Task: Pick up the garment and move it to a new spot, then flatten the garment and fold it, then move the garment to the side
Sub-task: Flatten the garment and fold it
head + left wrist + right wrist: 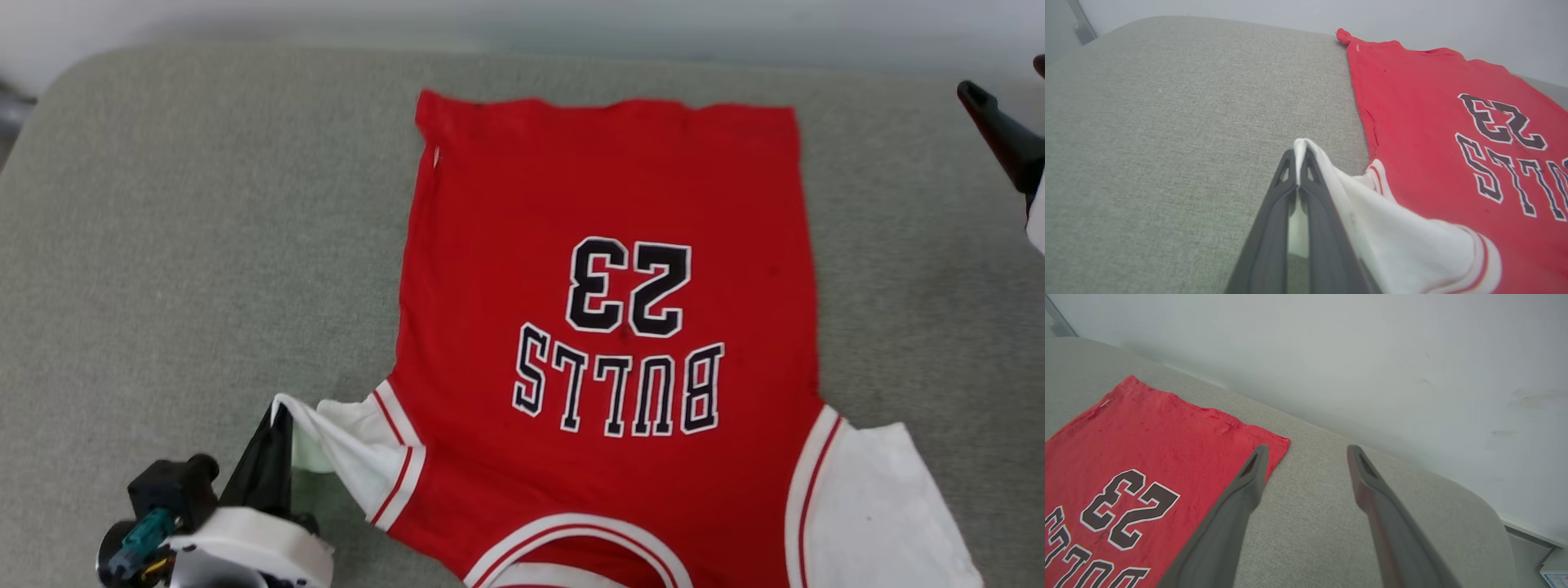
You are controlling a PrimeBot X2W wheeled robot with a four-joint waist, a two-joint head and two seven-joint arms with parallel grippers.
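The garment [604, 343], a red jersey with a black "23" and lettering facing up, lies flat on the grey padded surface [180, 245], hem at the far end and collar near me. Its white left sleeve [351, 449] is pulled out sideways, pinched at its tip by my left gripper [279, 412], which is shut on it; the left wrist view shows white sleeve cloth [1372, 212] clamped between the dark fingers [1274, 228]. My right gripper [1306, 451] hangs open above the surface beyond the garment's [1126, 465] far right hem corner, holding nothing. One right fingertip [992, 122] shows at the head view's right edge.
A pale wall [1372, 355] runs behind the surface's far edge. The surface has rounded corners, with bare grey cloth wide on the left [1167, 122] and a narrower strip on the right [922, 286]. The right sleeve [873, 506] lies flat.
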